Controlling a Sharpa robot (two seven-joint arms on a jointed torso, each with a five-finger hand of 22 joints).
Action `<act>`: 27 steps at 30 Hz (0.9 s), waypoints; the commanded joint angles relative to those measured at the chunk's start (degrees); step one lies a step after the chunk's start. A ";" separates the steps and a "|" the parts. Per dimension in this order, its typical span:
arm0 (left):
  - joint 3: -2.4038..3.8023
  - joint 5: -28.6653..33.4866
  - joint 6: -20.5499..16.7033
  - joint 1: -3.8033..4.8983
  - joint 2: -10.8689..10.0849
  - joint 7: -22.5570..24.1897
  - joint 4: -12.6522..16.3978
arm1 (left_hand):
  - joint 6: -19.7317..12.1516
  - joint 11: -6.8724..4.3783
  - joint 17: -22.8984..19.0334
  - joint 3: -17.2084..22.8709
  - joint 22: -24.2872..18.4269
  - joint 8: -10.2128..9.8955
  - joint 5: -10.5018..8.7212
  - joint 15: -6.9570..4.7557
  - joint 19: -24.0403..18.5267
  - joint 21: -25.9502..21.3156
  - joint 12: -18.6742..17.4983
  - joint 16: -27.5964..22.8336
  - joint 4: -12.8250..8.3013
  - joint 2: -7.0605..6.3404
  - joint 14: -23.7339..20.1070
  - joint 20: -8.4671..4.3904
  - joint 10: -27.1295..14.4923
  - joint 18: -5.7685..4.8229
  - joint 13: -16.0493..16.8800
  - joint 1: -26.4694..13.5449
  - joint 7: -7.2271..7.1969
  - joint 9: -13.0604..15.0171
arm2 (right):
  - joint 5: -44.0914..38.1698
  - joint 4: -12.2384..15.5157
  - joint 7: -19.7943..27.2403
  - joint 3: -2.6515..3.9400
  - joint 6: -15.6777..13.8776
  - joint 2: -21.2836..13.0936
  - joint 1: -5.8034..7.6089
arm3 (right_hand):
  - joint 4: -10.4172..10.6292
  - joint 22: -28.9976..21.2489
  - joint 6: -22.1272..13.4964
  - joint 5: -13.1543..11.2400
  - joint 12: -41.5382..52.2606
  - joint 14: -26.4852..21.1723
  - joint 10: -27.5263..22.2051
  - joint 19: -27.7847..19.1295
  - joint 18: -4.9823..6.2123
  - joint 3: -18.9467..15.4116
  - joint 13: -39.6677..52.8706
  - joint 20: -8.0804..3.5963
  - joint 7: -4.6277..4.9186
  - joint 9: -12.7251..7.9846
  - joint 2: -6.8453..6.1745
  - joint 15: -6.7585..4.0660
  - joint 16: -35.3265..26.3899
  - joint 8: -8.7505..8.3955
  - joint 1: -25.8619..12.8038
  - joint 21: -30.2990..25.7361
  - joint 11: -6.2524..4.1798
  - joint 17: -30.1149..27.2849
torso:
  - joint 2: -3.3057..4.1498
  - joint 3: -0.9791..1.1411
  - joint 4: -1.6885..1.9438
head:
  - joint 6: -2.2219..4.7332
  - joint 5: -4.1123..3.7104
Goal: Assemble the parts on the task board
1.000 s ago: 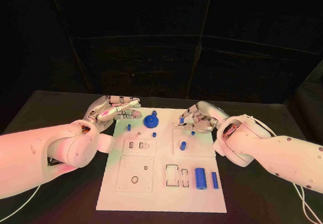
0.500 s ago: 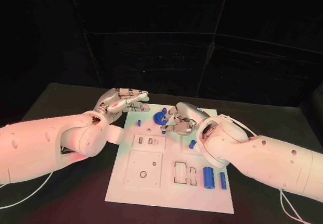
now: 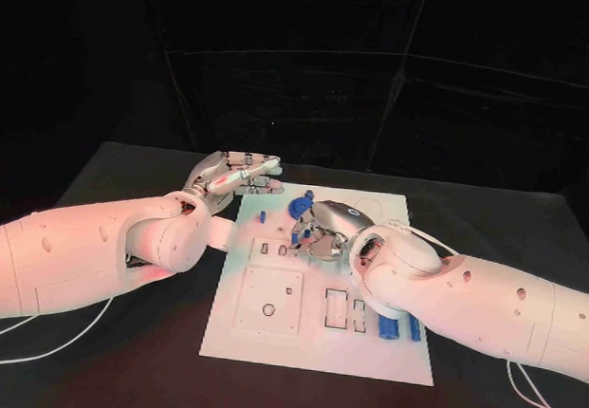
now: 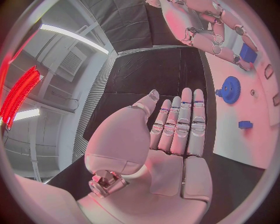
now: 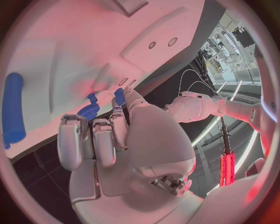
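The white task board point(image 3: 264, 340) lies in the middle of the table. A blue gear point(image 3: 301, 205) stands near its far edge, also seen from the left wrist as the gear point(image 4: 229, 89). A small blue peg point(image 3: 264, 218) sits to the gear's left. My right hand point(image 3: 324, 231) hovers over the board's upper middle with its fingers curled, and its thumb and a finger pinch a small blue part point(image 5: 119, 96). My left hand point(image 3: 240, 173) floats by the board's far left corner, holding nothing; the left hand point(image 4: 175, 128) shows a flat palm with straight fingers. Blue cylinders point(image 3: 389, 327) lie half hidden under my right arm.
Several empty cut-outs, such as a square recess point(image 3: 271, 299) and narrow slots point(image 3: 335, 311), mark the board's near half. Black table point(image 3: 133, 344) surrounds the board. My right forearm point(image 3: 492, 300) crosses the board's right side.
My right hand has moved from the board's far right towards its upper middle, near the gear. The left hand stays by the far left corner. The camera itself has shifted.
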 commanded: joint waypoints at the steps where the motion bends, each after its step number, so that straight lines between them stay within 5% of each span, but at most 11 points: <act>1: 0.05 0.65 0.05 0.11 0.13 0.84 0.10 | 0.23 0.10 0.07 0.04 -0.08 -0.28 0.08 0.21 0.41 -0.25 -0.27 -0.33 -0.43 -0.09 -0.23 -0.11 0.41 0.78 -0.02 0.44 0.08 -0.01 | -3.00 -0.31 -1.67 -0.02 1.63 0.47 0.00 | -0.09 3.18 -0.33 0.39 -0.39 5.82 -0.10 0.42 -0.64 0.38 2.87 -0.37 0.09 0.02 -0.06 -0.21 -0.01 -0.14 -0.56 -0.20 0.03 14.11 | -0.06 -0.06 0.05 | -0.21 0.09; 27: 0.04 0.67 0.52 0.11 0.34 0.62 0.14 | 0.28 0.09 0.12 0.12 -0.08 -0.29 0.08 0.21 0.42 -0.32 -0.29 -0.38 -0.53 -0.05 -0.26 -0.11 0.46 0.77 -0.01 0.49 0.08 0.00 | -4.32 -1.27 -2.74 -0.10 2.74 1.94 -1.41 | -0.11 3.13 -0.43 0.18 -0.51 5.82 -0.20 0.40 -0.63 0.38 2.77 -0.32 0.16 -0.02 -0.37 -0.15 -0.01 -0.22 -0.74 -0.22 0.12 14.11 | -0.08 -0.13 0.15 | -1.05 0.06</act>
